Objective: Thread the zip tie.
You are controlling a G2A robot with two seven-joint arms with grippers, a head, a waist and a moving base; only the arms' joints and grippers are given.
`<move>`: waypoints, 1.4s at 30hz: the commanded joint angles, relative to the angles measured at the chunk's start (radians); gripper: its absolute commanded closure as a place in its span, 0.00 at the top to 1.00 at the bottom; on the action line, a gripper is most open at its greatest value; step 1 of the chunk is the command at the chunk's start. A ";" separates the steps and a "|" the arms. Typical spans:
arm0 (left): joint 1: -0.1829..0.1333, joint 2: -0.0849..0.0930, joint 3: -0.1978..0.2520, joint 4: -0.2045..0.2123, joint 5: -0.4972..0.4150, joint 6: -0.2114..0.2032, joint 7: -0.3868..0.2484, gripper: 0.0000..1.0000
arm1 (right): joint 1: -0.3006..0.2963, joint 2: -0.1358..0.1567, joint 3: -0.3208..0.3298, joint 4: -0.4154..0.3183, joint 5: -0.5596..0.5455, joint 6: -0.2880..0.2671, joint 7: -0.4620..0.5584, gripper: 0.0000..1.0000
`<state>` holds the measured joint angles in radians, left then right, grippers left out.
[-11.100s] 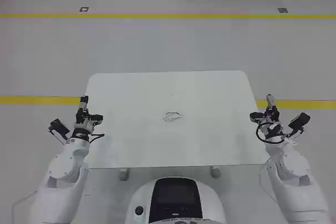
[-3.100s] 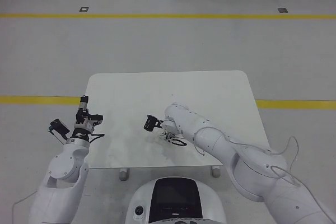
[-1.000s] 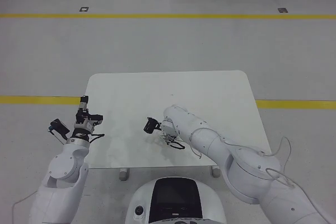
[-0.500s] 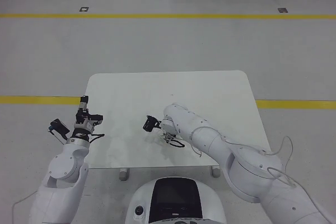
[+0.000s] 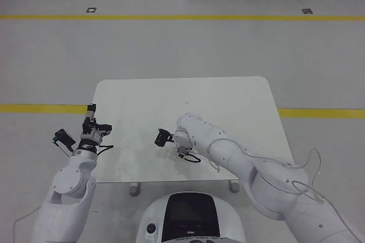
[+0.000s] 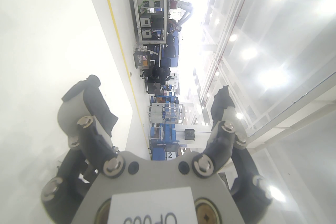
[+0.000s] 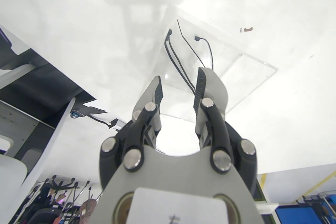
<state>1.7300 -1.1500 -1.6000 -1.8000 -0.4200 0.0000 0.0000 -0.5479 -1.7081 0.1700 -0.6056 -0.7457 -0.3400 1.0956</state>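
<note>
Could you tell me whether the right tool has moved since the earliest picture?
Yes: the right tool went from beside the table's right edge to over its middle, above the zip tie.

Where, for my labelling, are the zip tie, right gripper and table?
zip tie (image 7: pixel 175 60): right wrist view, on its black strap.
right gripper (image 7: pixel 179 74): right wrist view, midway between its fingers.
table (image 5: pixel 231 103): top view, bare surface.

The zip tie (image 7: pixel 181 62) is thin black plastic with a slight gloss, lying just ahead of the right gripper (image 7: pixel 179 75) on a clear, shiny plastic sheet (image 7: pixel 252 78). The gripper's fingers are smooth grey metal with ribbed black pads (image 7: pixel 159 91). The table (image 7: pixel 78 12) beneath them is smooth, matt white.
</note>
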 commanded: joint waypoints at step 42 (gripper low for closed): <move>0.000 0.000 0.000 0.000 0.000 0.000 0.000 1.00 | 0.002 -0.034 0.000 0.064 -0.025 0.000 -0.024 0.00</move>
<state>1.7300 -1.1500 -1.6000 -1.8000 -0.4200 0.0000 0.0000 -0.5455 -1.7428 0.1700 -0.5386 -0.7714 -0.3400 1.0709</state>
